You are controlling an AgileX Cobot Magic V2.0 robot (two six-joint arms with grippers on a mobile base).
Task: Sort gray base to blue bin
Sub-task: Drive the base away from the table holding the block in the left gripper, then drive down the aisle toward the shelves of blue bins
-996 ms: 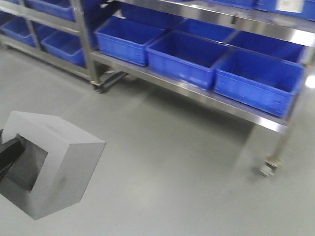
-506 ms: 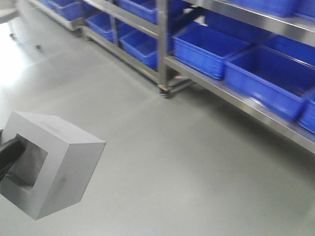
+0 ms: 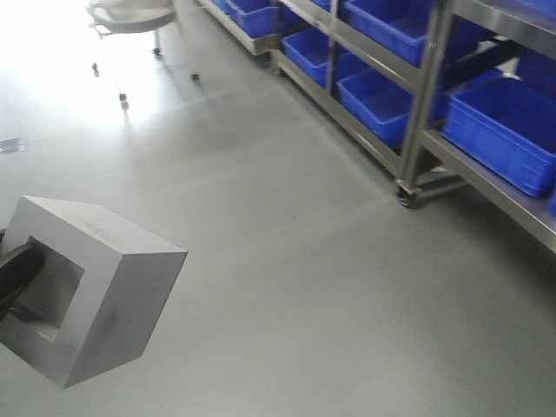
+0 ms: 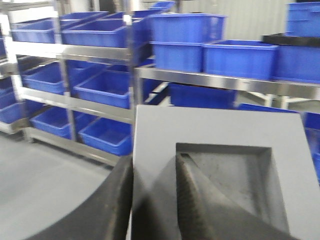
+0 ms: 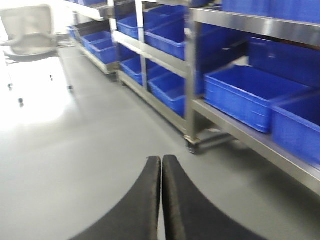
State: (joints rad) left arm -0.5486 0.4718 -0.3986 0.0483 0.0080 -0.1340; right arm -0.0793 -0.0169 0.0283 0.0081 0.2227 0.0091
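Observation:
The gray base (image 3: 104, 287) hangs in the air at the lower left of the front view, its square recess facing left. My left gripper (image 4: 156, 167) is shut on the gray base (image 4: 220, 125). One finger sits in the recess and the other on the outer wall. One black finger (image 3: 16, 276) shows in the front view. My right gripper (image 5: 161, 160) is shut and empty above the floor. Several alike blue bins (image 3: 508, 130) sit on steel racks; they also show in the left wrist view (image 4: 110, 87) and the right wrist view (image 5: 250, 95).
Steel racks on casters (image 3: 408, 195) run along the right side of the front view. A white wheeled chair (image 3: 130, 13) stands at the back left, also in the right wrist view (image 5: 30, 30). Gray floor (image 3: 287, 261) lies between them.
The racks and bins have slid to the right in the front view and a chair has come into view. The gray base stays at the same place in the frame, still gripped.

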